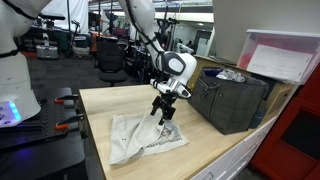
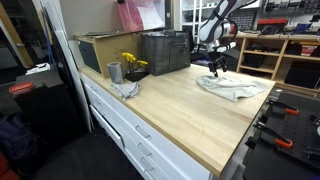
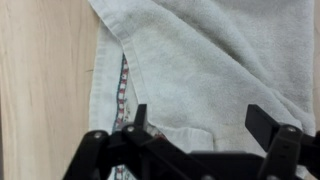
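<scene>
A light grey cloth [image 1: 143, 136] with a patterned border lies crumpled on the wooden table [image 1: 215, 148]; it also shows as a pale heap in an exterior view [image 2: 232, 87]. My gripper [image 1: 161, 113] hangs just above the cloth's far part, fingers pointing down, and shows small above the cloth in an exterior view [image 2: 216, 68]. In the wrist view the cloth [image 3: 210, 60] fills most of the picture. My gripper [image 3: 198, 118] stands open over it, with nothing between the black fingers [image 3: 262, 122]. The coloured border strip [image 3: 122, 85] runs beside one finger.
A dark bag [image 1: 232, 98] stands on the table beside the cloth, seen too in an exterior view [image 2: 165, 51]. A metal cup [image 2: 115, 72], yellow flowers [image 2: 132, 63] and a small rag [image 2: 127, 89] sit further along. A white-lidded box [image 1: 282, 55] stands behind.
</scene>
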Robot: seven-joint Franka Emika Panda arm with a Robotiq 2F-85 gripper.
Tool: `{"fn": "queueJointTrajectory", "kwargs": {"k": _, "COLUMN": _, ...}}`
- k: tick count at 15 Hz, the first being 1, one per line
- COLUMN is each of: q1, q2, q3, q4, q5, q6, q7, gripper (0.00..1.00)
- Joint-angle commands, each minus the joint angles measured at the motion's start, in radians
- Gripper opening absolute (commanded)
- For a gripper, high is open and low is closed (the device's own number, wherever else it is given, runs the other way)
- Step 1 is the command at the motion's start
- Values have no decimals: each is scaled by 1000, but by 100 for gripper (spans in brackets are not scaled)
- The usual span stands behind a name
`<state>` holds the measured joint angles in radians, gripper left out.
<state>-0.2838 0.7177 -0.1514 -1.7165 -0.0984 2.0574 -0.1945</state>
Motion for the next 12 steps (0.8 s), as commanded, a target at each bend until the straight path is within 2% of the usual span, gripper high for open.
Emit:
{"fn": "queueJointTrajectory", "kwargs": {"k": 1, "q1": -8, "q2": 80, "q3": 18, "q4": 117, "q5": 2, "q6": -72, "q7": -51, "gripper": 100}}
{"fn": "queueJointTrajectory", "kwargs": {"k": 10, "q1": -11, "q2": 258, "q3": 7, "q4": 326, "q5": -22, "q6": -134, "q7": -47, "gripper": 100}}
{"fn": "queueJointTrajectory", "kwargs": {"k": 11, "q1": -14, "q2": 270, "q3": 6, "q4": 347, "q5": -22, "q6": -138, "q7": -46, "gripper": 75}}
{"fn": "queueJointTrajectory", "kwargs": {"k": 12, "q1": -17, "q2": 280, "q3": 5, "q4": 365, "q5": -21, "q6": -143, "q7": -47, "gripper": 74}}
